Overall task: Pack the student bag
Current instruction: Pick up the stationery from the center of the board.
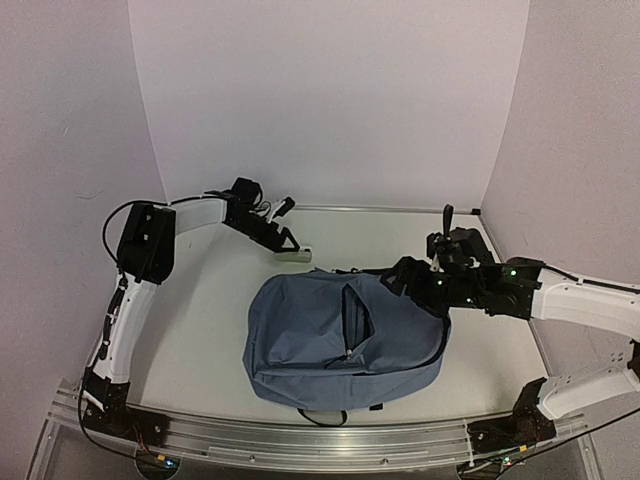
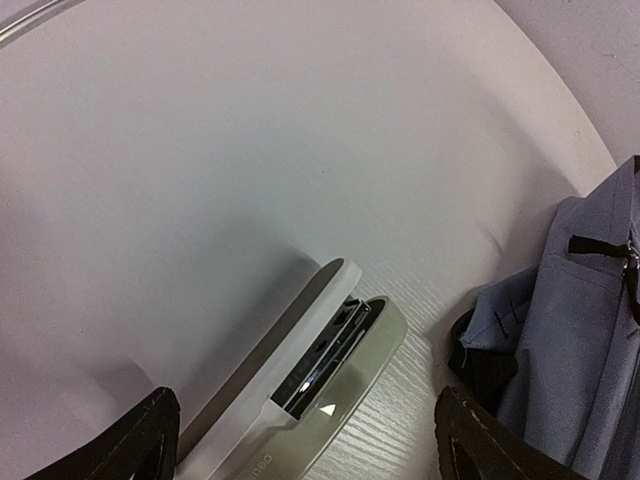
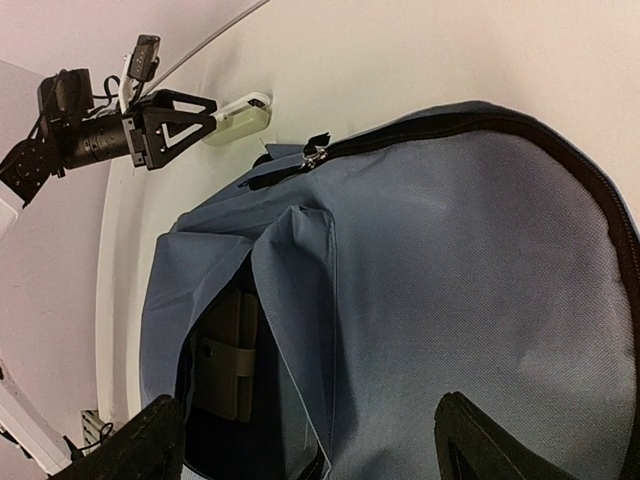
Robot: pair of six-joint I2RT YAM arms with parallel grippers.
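The student bag [image 1: 340,340] is a dusty-blue backpack lying flat in the middle of the table, its front pocket gaping open. In the right wrist view the bag [image 3: 460,270] fills the frame, and a grey-brown case with a strap [image 3: 222,358] sits inside the open pocket. My right gripper [image 3: 310,445] hovers open over the bag by that opening, holding nothing; it is at the bag's far right corner [image 1: 418,258]. A white and olive stapler [image 2: 315,385] lies on the table beyond the bag's far edge. My left gripper [image 2: 305,445] stands open astride it without touching.
The stapler [image 1: 297,254] lies close to the bag's far left corner. White walls enclose the table on three sides, and a metal rail [image 1: 330,440] runs along the near edge. A black strap and buckle of the bag [image 2: 600,245] show at the right of the left wrist view.
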